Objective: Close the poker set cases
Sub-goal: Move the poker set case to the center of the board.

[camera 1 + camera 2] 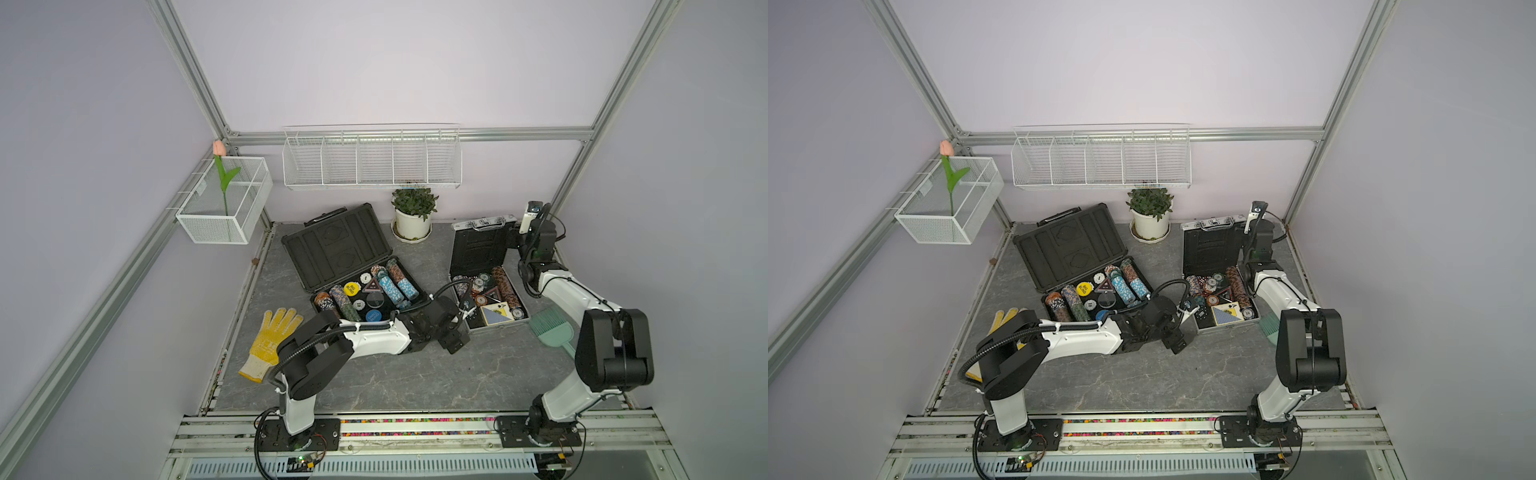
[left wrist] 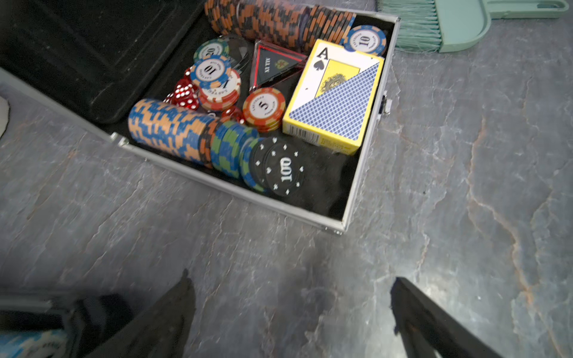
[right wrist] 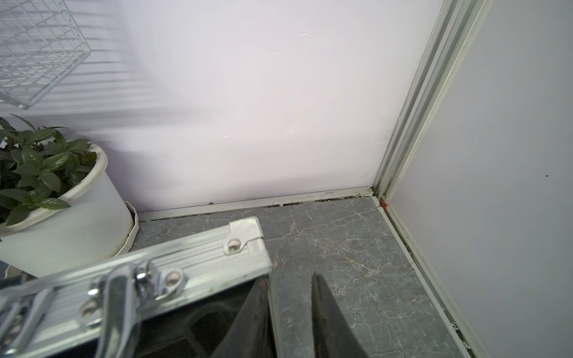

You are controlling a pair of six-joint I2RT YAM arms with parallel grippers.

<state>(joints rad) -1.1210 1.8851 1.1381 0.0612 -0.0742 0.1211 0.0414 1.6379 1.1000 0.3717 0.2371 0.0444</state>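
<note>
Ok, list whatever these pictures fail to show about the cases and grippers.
Right gripper: fingers straddle the silver case lid's side edge in the right wrist view; one finger hides whether they touch it.
Dark-grey case: front edge hidden by the left arm in both top views.
Its chips: values too small there.

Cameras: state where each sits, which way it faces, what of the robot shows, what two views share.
Top view: high in front, looking down toward the back wall; left arm, right arm show.
Top view: alongside, nearly the same sight: dark case, silver case, both arms.
Left wrist: above the table, facing the silver case; open fingers show.
Right wrist: at that case's raised lid, facing the back corner; fingers straddle the lid's edge.
Shared: both wrist views catch the silver case.
</note>
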